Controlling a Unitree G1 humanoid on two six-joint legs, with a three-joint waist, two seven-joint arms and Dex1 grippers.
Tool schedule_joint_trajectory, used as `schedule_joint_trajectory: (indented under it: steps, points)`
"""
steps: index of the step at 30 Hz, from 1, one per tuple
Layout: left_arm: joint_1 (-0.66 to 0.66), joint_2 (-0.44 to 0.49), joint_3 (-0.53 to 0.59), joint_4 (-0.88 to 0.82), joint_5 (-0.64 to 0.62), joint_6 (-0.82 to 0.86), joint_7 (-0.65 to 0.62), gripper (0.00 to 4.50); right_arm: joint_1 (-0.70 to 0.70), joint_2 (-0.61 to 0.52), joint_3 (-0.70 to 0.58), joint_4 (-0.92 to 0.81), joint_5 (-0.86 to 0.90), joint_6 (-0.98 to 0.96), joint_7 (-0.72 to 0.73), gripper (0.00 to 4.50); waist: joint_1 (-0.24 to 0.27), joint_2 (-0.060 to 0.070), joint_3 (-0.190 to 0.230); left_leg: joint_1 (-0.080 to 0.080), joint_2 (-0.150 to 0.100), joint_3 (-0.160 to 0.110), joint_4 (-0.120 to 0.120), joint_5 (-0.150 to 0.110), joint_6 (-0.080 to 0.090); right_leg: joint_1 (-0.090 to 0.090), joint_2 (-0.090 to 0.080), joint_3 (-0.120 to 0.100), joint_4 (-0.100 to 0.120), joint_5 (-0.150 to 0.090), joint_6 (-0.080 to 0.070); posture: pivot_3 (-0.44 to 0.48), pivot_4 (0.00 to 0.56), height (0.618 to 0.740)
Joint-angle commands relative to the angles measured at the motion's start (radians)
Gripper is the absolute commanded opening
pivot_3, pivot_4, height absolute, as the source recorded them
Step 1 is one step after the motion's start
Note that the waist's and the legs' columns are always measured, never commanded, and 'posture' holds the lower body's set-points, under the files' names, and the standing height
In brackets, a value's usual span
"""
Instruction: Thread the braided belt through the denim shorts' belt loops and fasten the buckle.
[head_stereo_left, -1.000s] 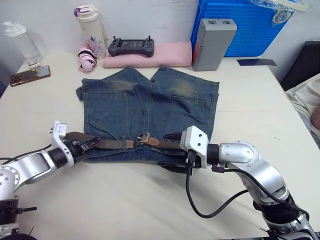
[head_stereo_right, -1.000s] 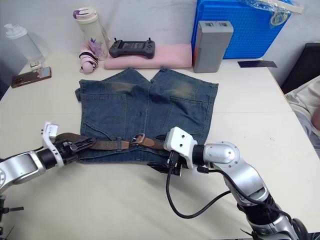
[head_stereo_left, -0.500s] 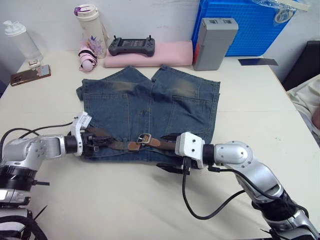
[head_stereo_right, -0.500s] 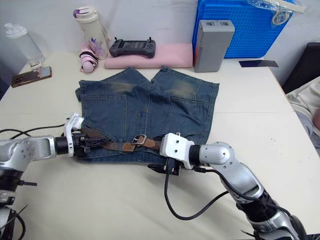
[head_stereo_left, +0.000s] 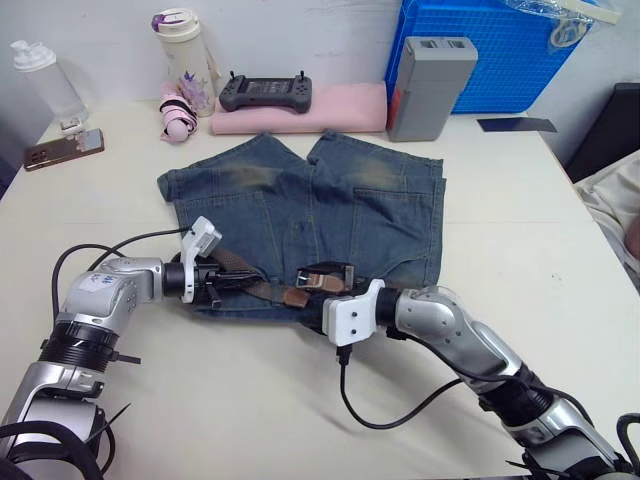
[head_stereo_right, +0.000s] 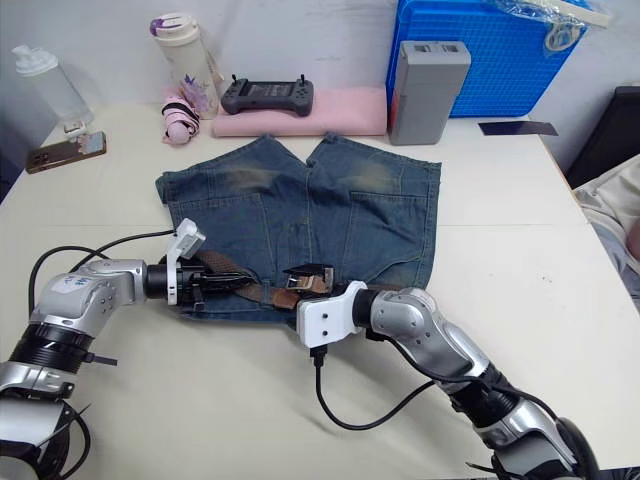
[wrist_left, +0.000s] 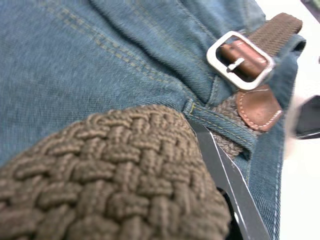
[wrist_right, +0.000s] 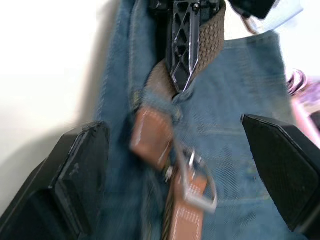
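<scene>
Two grippers are being kept at the waistband of the denim shorts (head_stereo_left: 300, 215). The braided belt (wrist_left: 115, 175) is being pinched in the closed left gripper (head_stereo_left: 222, 284), bulging over its fingers. The right gripper (wrist_right: 175, 165) is being held wide open, with the buckle (wrist_right: 197, 187) lying untouched between its fingers. Threading is judged largely finished: the belt is being carried under a belt loop (wrist_left: 220, 125), the tan tip is lying beside the buckle, and fastening is apparently still to be done.
</scene>
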Motion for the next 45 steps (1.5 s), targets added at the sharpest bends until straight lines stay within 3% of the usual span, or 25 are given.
schedule_joint_trajectory:
  steps: [1, 6, 7, 9, 15, 17, 18, 24, 27, 32, 38, 42, 45]
  points:
    - [-0.009, -0.014, 0.044, -0.025, 0.02, -0.014, -0.026, 0.0, -0.026, 0.02, 0.017, 0.058, -0.074, -0.118, -0.048, 4.46, -0.001, 0.0, 0.0, 0.0, 0.0, 0.0, 0.0, 0.0, 0.0, 0.0, 0.0, 0.0, 0.0, 0.0, 0.0, 0.0, 0.15, 0.712]
    - [0.004, -0.017, 0.076, -0.029, 0.033, 0.004, -0.04, 0.0, -0.035, 0.036, 0.009, 0.122, -0.138, -0.18, -0.09, 4.46, -0.002, 0.0, 0.0, 0.0, 0.0, 0.0, 0.0, 0.0, 0.0, 0.0, 0.0, 0.0, 0.0, 0.0, 0.0, 0.0, 0.15, 0.712]
    - [0.005, -0.017, 0.081, -0.028, 0.035, 0.007, -0.041, 0.0, -0.034, 0.038, 0.006, 0.124, -0.139, -0.184, -0.09, 4.24, -0.002, 0.0, 0.0, 0.0, 0.0, 0.0, 0.0, 0.0, 0.0, 0.0, 0.0, 0.0, 0.0, 0.0, 0.0, 0.0, 0.15, 0.712]
    - [0.006, -0.017, 0.087, -0.027, 0.04, 0.011, -0.044, 0.0, -0.031, 0.039, 0.001, 0.126, -0.143, -0.189, -0.089, 3.69, -0.002, 0.0, 0.0, 0.0, 0.0, 0.0, 0.0, 0.0, 0.001, 0.0, 0.0, 0.0, 0.0, 0.0, 0.0, 0.0, 0.15, 0.712]
    - [0.014, -0.025, 0.098, -0.033, 0.058, 0.02, -0.05, 0.0, -0.023, 0.047, -0.001, 0.126, -0.144, -0.192, -0.082, 1.02, -0.003, 0.0, 0.0, 0.0, 0.0, -0.001, 0.0, 0.0, 0.001, 0.0, 0.0, 0.0, 0.001, 0.0, 0.0, 0.0, 0.15, 0.712]
    - [0.016, -0.028, 0.101, -0.037, 0.061, 0.025, -0.053, 0.0, -0.02, 0.048, 0.0, 0.127, -0.142, -0.19, -0.078, 0.22, -0.003, 0.0, 0.0, 0.0, 0.0, -0.001, 0.001, 0.0, 0.001, 0.0, 0.0, 0.0, 0.001, 0.0, 0.0, 0.0, 0.15, 0.712]
    - [0.017, -0.03, 0.102, -0.037, 0.064, 0.026, -0.055, 0.0, -0.018, 0.048, 0.001, 0.127, -0.141, -0.191, -0.077, 0.04, -0.003, 0.0, 0.0, 0.0, 0.0, -0.001, 0.001, 0.0, 0.001, 0.0, 0.0, 0.0, 0.001, 0.0, 0.0, 0.0, 0.15, 0.712]
    - [0.024, -0.032, 0.11, -0.044, 0.065, 0.032, -0.065, 0.0, -0.015, 0.051, -0.001, 0.121, -0.138, -0.188, -0.07, 0.04, -0.003, 0.0, 0.0, 0.0, 0.0, -0.001, 0.001, 0.0, 0.001, 0.0, 0.0, 0.0, 0.001, 0.0, 0.0, 0.0, 0.15, 0.712]
    - [0.035, -0.033, 0.155, -0.082, 0.017, 0.097, -0.058, 1.25, -0.013, 0.054, -0.001, 0.12, -0.138, -0.186, -0.067, 0.0, -0.004, 0.0, 0.0, 0.0, 0.0, -0.001, 0.001, 0.0, 0.001, 0.0, 0.0, 0.0, 0.001, 0.0, 0.0, 0.0, 0.15, 0.712]
    - [0.107, -0.04, 0.246, -0.218, 0.002, 0.189, 0.077, 3.33, -0.008, 0.056, -0.003, 0.117, -0.139, -0.181, -0.063, 0.0, -0.006, 0.0, 0.0, 0.0, 0.0, -0.001, 0.001, 0.0, 0.001, 0.0, 0.0, 0.0, 0.001, 0.0, 0.0, 0.0, 0.15, 0.712]
    - [0.285, -0.072, 0.358, -0.453, -0.061, 0.314, 0.222, 3.33, -0.006, 0.059, -0.006, 0.119, -0.138, -0.177, -0.062, 0.0, -0.011, 0.0, 0.0, 0.0, 0.001, -0.001, 0.001, 0.0, 0.001, 0.0, 0.0, 0.001, 0.001, 0.0, 0.0, 0.0, 0.15, 0.712]
    - [0.385, -0.108, 0.399, -0.604, -0.057, 0.372, 0.349, 2.37, -0.004, 0.059, -0.008, 0.115, -0.134, -0.178, -0.056, 0.0, -0.005, 0.0, 0.0, 0.001, 0.001, -0.002, 0.001, 0.0, 0.001, 0.001, 0.0, 0.001, 0.001, 0.0, 0.0, 0.0, 0.15, 0.712]
    - [0.436, -0.128, 0.382, -0.679, -0.014, 0.38, 0.438, 1.06, -0.002, 0.055, -0.012, 0.112, -0.13, -0.181, -0.05, 0.0, -0.005, 0.0, 0.0, 0.003, 0.001, -0.002, 0.001, 0.0, 0.0, 0.002, 0.0, 0.001, 0.001, 0.0, 0.0, 0.0, 0.15, 0.712]
